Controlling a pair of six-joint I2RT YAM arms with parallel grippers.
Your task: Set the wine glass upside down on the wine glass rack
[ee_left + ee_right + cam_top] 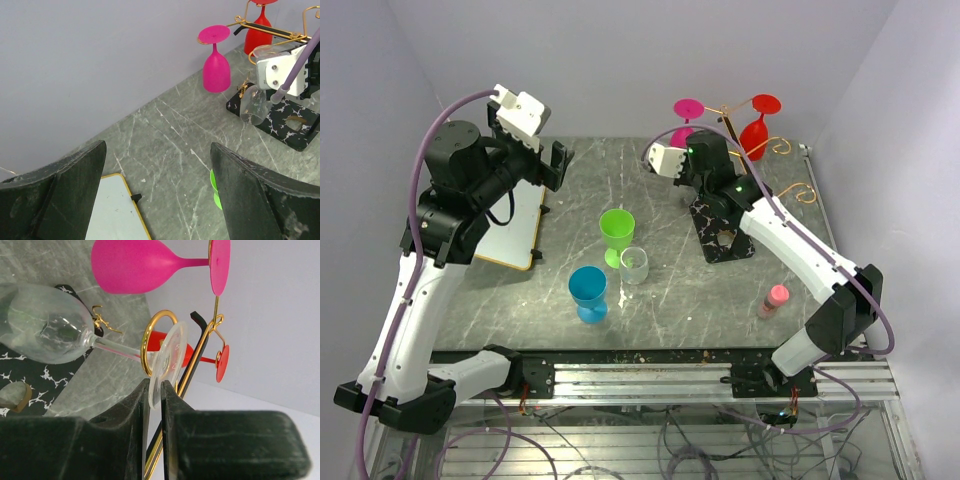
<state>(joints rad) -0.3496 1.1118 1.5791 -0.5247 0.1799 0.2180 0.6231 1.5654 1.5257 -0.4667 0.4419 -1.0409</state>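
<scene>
The right gripper (155,386) is just opening around the foot of the clear wine glass (46,330), with the flat disc edge-on between its two fingers. The glass is at the wine glass rack (272,119) and is upside down. In the left wrist view its foot is up among the gold arms and its bowl hangs low by the rack's black marbled base. In the right wrist view the stem runs beside a gold loop of the rack, close under the foot; I cannot tell whether the stem is seated in that loop. A pink wine glass (216,67) hangs upside down from a rack arm on the side toward the left arm. A red wine glass (259,27) hangs upside down from an arm at the rack's far side, near the back wall

The left gripper (157,152) is released, its jaws spread wide with nothing between them. It is raised above the table (670,310), well to the left of the rack. A white board (515,228) lies flat on the table below it, farther left of the rack than anything else. Between the board and the rack, nearer the arms' bases, stand a green cup (616,230), a small clear glass (634,264) just beside it, and a blue cup (588,292). A small pink bottle (775,298) stands on the near side of the rack, toward the right arm's base
</scene>
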